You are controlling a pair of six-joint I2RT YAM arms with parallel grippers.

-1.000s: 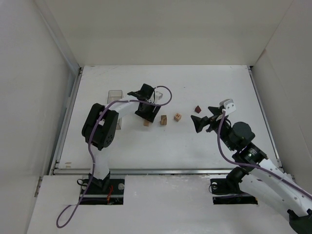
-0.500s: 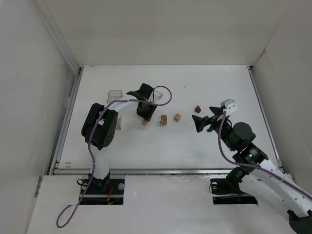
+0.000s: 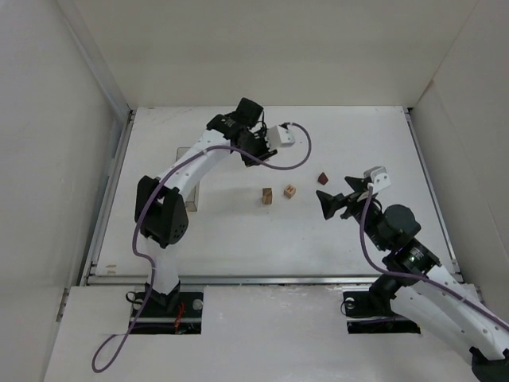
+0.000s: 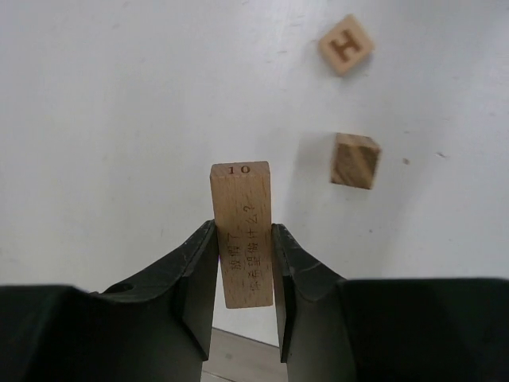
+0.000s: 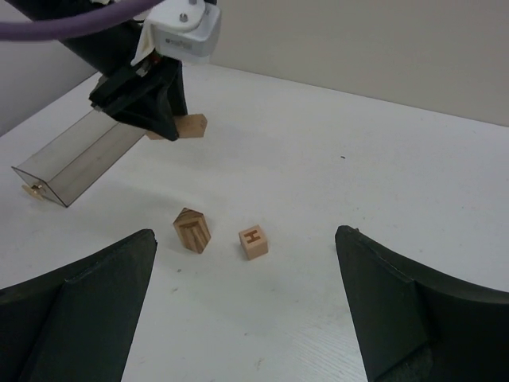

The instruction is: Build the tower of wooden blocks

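My left gripper (image 4: 242, 232) is shut on a light-tan wooden bar (image 4: 241, 207) marked "10" and holds it in the air above the table. From the top it hangs at the back left of the blocks (image 3: 253, 151). It also shows in the right wrist view (image 5: 147, 99), with the bar's tip (image 5: 191, 126) sticking out. A striped wood block (image 3: 267, 195) and an H cube (image 3: 291, 190) lie apart on the table. A dark reddish-brown block (image 3: 323, 178) lies to their right. No stacked tower shows. My right gripper (image 3: 330, 200) is open and empty, right of the H cube.
A clear rectangular plastic box (image 5: 79, 159) lies on the left of the table, partly under the left arm (image 3: 191, 171). White walls close in the table on three sides. The striped block (image 5: 192, 230) and H cube (image 5: 253, 242) lie ahead of the right gripper (image 5: 246, 306).
My left gripper has risen and swung back and to the right, lifting the tan bar off the table. The right arm has barely shifted.
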